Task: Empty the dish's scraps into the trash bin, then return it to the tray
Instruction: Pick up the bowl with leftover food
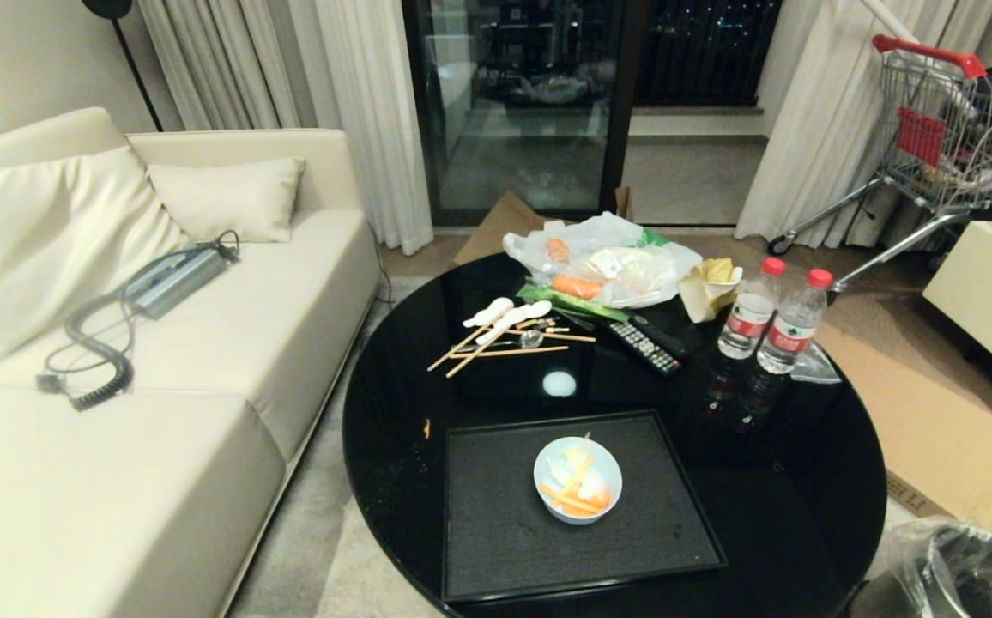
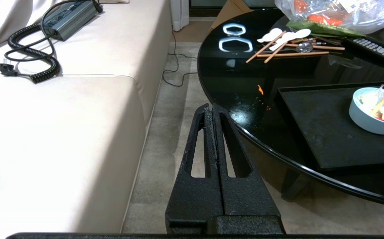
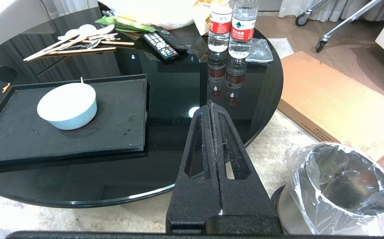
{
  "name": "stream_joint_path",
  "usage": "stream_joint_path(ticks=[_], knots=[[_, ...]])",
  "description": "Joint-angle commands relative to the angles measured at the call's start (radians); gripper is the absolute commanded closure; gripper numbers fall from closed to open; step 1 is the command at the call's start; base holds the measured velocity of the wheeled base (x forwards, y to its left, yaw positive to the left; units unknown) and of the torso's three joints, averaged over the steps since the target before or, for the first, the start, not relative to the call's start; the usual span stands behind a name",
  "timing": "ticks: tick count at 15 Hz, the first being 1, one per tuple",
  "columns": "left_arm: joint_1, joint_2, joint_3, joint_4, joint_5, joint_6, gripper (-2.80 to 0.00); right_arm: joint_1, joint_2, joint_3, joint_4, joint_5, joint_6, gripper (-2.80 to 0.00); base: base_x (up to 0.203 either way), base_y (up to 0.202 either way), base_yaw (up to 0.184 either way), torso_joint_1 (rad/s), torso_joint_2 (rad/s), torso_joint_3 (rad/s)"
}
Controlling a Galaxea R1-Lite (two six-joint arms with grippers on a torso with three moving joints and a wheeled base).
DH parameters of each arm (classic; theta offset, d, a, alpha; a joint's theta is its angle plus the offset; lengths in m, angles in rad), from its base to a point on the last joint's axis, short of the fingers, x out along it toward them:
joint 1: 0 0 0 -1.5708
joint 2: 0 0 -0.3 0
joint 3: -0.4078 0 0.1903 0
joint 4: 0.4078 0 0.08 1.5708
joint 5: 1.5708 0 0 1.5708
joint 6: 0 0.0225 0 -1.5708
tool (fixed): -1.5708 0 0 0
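The pale blue dish stands upright on the black tray near the front of the round table. Orange and pale scraps lie inside it. The metal trash bin, lined with a clear bag, stands on the floor at the table's front right. Neither arm shows in the head view. My left gripper is shut and empty, off the table's left edge over the carpet. My right gripper is shut and empty, short of the table's front right edge, beside the bin.
On the black table lie chopsticks and white spoons, a remote, two water bottles and a bag of carrots. A cream sofa stands left, flat cardboard and a shopping cart right.
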Motion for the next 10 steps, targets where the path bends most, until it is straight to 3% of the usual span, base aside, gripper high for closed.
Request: stream_joint_path(ticks=[1, 10], knots=[[0.0, 0.0, 0.0, -0.001, 0.0, 0.0, 0.0, 0.0, 0.0, 0.0, 0.0, 0.0, 0.0, 0.0, 0.0, 0.0, 0.0, 0.0, 0.0, 0.0], [0.0, 0.0, 0.0, -0.001, 0.0, 0.0, 0.0, 0.0, 0.0, 0.0, 0.0, 0.0, 0.0, 0.0, 0.0, 0.0, 0.0, 0.0, 0.0, 0.0]])
